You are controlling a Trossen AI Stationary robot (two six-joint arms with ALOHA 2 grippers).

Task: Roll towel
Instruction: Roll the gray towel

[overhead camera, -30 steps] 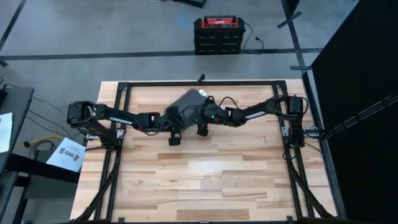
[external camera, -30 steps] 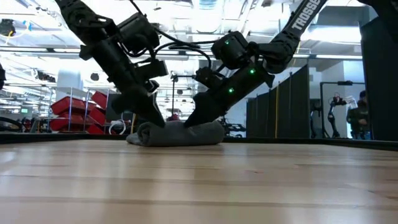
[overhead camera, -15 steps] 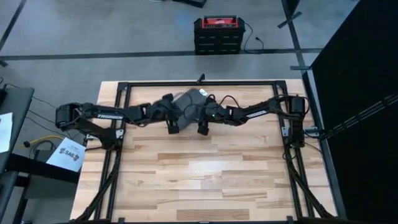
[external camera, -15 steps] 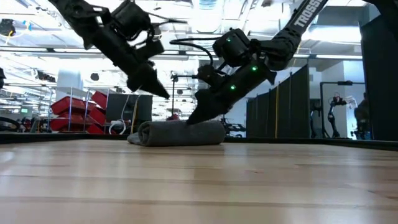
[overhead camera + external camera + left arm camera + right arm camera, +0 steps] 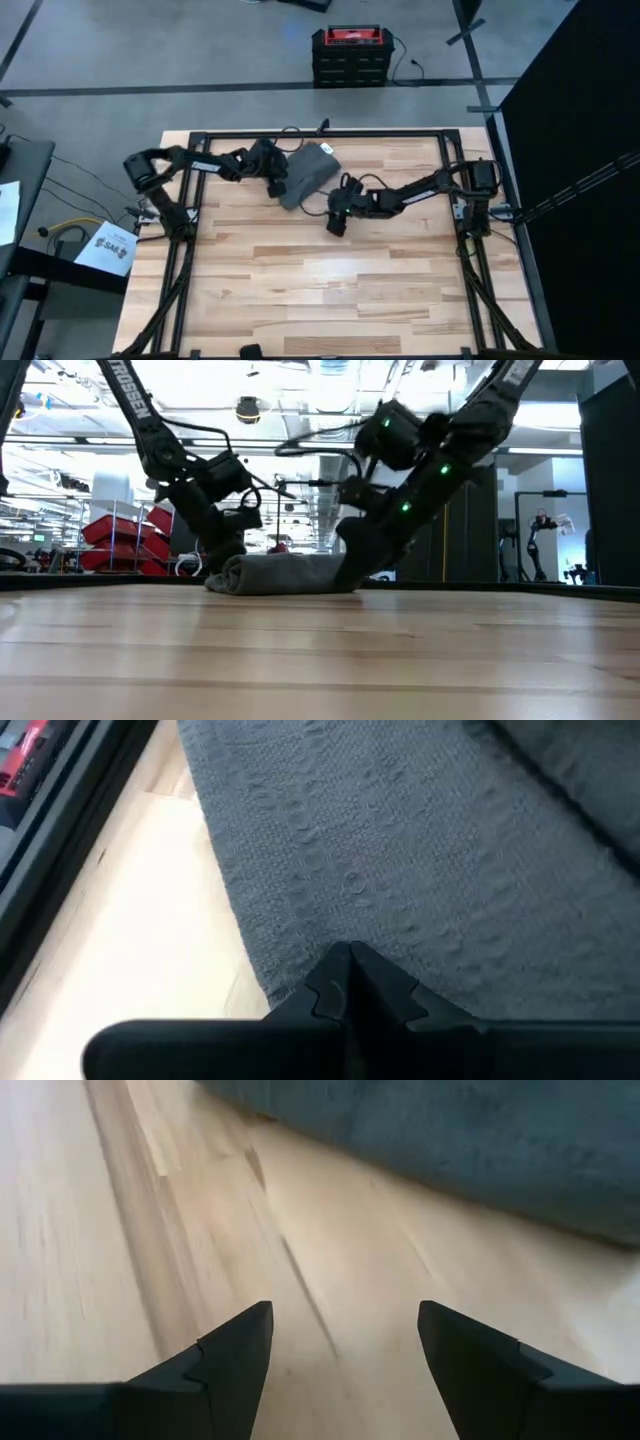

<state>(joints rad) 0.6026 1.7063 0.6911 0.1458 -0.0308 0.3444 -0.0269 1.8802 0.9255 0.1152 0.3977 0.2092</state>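
Dark grey towel (image 5: pixel 307 172) lies bundled at the table's (image 5: pixel 330 290) far edge, middle; soft, light, limp cloth, probably best pinched at a loose edge or corner, since the bulk would sag. Left gripper (image 5: pixel 275 180) reaches in low at its left side, fingers pressed together over the weave. Right gripper (image 5: pixel 342 1342) sits low just beside its near right corner, fingers spread, holding nothing.

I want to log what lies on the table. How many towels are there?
1. The dark grey towel, rolled up, lies near the table's far edge, between the left gripper and the right gripper. No other is visible.
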